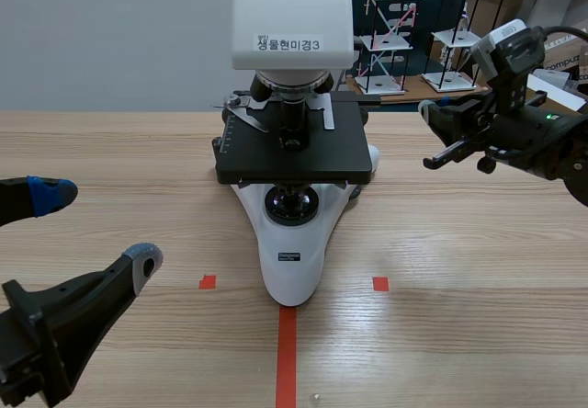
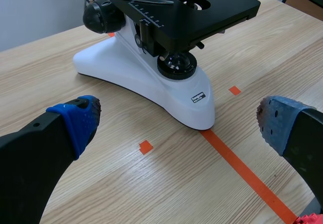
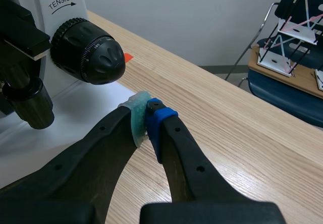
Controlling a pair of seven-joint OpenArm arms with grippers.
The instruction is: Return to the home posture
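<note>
Flanking the microscope (image 1: 292,243), right pincer (image 3: 147,114) sits closed, left pincer (image 1: 96,227) wide.

Wooden table (image 1: 478,334), pale grain, surface sound. At its centre stands a white microscope (image 1: 292,261) with its narrow toe pointing to 6 o'clock. Black square stage (image 1: 317,155), level, with a slide clip (image 1: 241,112) at its 10 o'clock corner. Illuminator lens (image 1: 292,204) sits directly under the stage. White head carries a printed label (image 1: 288,45). Black focus knob (image 3: 86,50) on the 3 o'clock flank, below a "TENSION" arrow mark (image 3: 61,3).

Table markings: an orange-red tape line (image 1: 287,357) runs from the toe toward 6 o'clock, with two tape squares (image 1: 208,282) at 9 and 3 o'clock of the toe.

Beyond the table at 1 o'clock are wire-frame shelf models (image 1: 390,36) on a wooden board. Grey wall (image 1: 110,40) at 11 o'clock.
</note>
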